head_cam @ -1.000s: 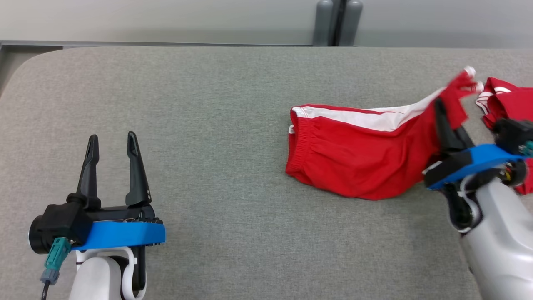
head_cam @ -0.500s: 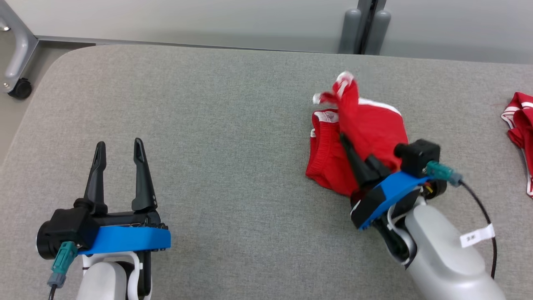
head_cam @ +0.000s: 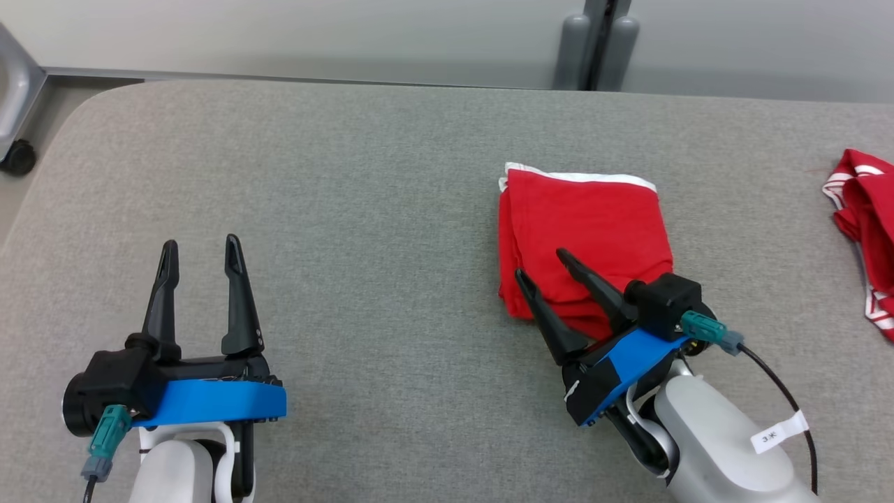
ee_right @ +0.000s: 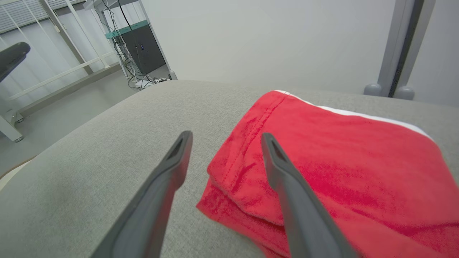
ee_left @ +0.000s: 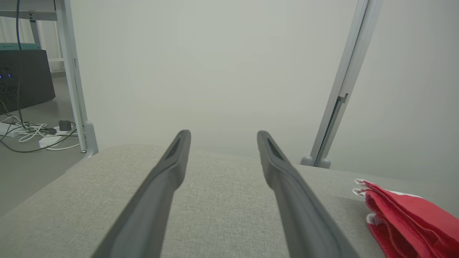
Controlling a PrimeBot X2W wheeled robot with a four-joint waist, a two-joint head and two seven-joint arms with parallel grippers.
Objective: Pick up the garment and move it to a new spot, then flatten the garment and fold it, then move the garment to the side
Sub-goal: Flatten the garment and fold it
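- A grey fabric-covered worktop (head_cam: pixel 349 209) fills the scene from the head camera, with a pale wall behind it.
- The red shorts (head_cam: pixel 583 237) lie folded into a neat, flat rectangle just right of centre, toward 3 o'clock. A white band runs along their far edge.
- The right tool (head_cam: pixel 541 264) sits at about 4 o'clock, at the near left corner of the shorts, its two dark fingers pointing toward 11 o'clock. Its jaws are spread apart and grasp nothing.
- Seen from the right wrist, one finger lies over the red cloth and the other over bare worktop. Whether either touches cannot be told.
- The left tool (head_cam: pixel 201 242) hangs at 8 o'clock, well apart from the shorts, fingers pointing to 12 o'clock. It too is released, with nothing between its fingers.
- A second red garment (head_cam: pixel 862 223) with white stripes lies crumpled at the far 3 o'clock edge.
- A grey upright post (head_cam: pixel 587 45) stands behind the worktop near 1 o'clock.
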